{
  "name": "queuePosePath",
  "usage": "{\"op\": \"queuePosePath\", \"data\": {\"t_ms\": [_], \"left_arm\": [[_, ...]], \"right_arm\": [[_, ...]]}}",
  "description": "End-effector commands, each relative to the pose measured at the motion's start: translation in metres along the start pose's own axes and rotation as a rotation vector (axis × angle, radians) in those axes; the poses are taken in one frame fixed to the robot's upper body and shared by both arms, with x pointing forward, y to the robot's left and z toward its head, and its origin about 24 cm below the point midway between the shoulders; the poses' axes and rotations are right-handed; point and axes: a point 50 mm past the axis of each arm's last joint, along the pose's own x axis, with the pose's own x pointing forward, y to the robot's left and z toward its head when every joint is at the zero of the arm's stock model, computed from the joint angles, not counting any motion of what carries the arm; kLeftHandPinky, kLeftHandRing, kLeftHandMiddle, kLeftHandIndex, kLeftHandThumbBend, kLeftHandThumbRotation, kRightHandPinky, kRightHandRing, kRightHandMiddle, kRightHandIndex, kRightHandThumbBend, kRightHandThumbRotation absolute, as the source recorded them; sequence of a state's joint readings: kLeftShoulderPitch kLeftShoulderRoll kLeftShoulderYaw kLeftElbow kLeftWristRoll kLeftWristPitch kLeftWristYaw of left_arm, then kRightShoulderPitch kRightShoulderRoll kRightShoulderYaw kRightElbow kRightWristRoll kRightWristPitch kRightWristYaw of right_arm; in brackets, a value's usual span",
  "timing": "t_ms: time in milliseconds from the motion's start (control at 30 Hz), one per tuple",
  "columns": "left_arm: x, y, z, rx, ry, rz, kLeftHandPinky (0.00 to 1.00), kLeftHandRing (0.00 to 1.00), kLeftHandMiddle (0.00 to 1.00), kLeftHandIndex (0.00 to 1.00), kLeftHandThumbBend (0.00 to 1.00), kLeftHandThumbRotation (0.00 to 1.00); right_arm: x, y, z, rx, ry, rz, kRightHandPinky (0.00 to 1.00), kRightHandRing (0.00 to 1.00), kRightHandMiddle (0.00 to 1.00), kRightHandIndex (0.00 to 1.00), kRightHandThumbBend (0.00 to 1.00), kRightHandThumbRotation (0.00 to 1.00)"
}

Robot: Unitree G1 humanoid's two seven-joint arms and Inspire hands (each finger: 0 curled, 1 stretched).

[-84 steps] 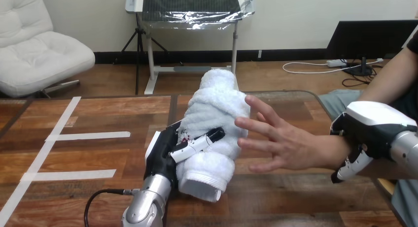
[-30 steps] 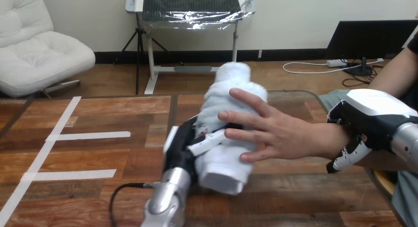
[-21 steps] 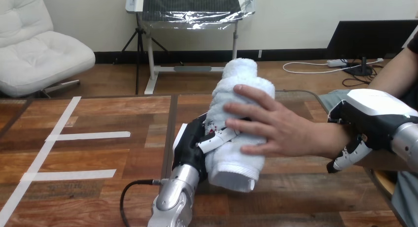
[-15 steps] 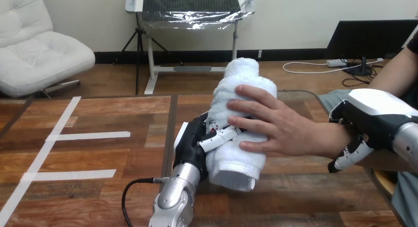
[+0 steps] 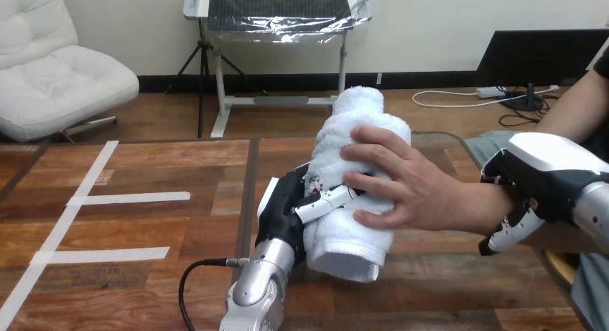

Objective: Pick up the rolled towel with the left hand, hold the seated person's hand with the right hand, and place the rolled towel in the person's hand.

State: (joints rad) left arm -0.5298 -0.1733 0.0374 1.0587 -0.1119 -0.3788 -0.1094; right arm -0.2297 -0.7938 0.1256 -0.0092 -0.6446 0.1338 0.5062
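A white rolled towel [image 5: 345, 234] stands tilted above the table's middle, its top end pointing away. My left hand [image 5: 287, 205] grips it from the left side, thumb and fingers curled round its lower half. The person's hand [image 5: 402, 187] comes in from the right and lies over the towel's right side, fingers wrapped onto it. My right hand [image 5: 535, 184] sits over the person's forearm at the far right, its fingers curling down round the near side of the forearm.
The wooden table [image 5: 143, 230] carries strips of white tape [image 5: 93, 198] on its left part. A black cable [image 5: 197, 273] loops beside my left forearm near the front edge.
My left hand has carried the towel rightward into the person's hand. The person's fingers, spread apart before, now close over the towel. My right hand has stayed on the forearm.
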Motion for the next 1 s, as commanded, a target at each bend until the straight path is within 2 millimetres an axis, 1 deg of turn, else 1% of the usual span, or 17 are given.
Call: {"op": "queuePosePath", "data": {"t_ms": [0,233,467,767,967], "left_arm": [[0.0159,-0.0960,0.0340,-0.026,-0.126,-0.281,0.24,0.32,0.38,0.45,0.68,0.10],[0.0150,-0.1013,0.0334,-0.053,-0.122,-0.301,0.22,0.30,0.37,0.44,0.70,0.12],[0.0146,-0.1036,0.0334,-0.063,-0.119,-0.312,0.21,0.29,0.36,0.43,0.70,0.13],[0.0146,-0.1033,0.0320,-0.075,-0.108,-0.309,0.20,0.28,0.35,0.42,0.70,0.13],[0.0147,-0.1018,0.0306,-0.078,-0.095,-0.307,0.20,0.27,0.35,0.42,0.73,0.14]], "right_arm": [[-0.0075,-0.0292,0.0034,-0.011,-0.019,-0.117,0.27,0.35,0.44,0.49,0.79,0.00],[-0.0073,-0.0283,0.0033,-0.014,-0.019,-0.121,0.27,0.36,0.45,0.49,0.79,0.00],[-0.0069,-0.0273,0.0028,-0.007,-0.023,-0.123,0.28,0.36,0.45,0.49,0.80,0.00],[-0.0064,-0.0266,0.0024,0.002,-0.022,-0.117,0.27,0.35,0.44,0.48,0.80,0.00],[-0.0058,-0.0259,0.0022,0.006,-0.016,-0.112,0.27,0.35,0.44,0.48,0.80,0.00]]}}
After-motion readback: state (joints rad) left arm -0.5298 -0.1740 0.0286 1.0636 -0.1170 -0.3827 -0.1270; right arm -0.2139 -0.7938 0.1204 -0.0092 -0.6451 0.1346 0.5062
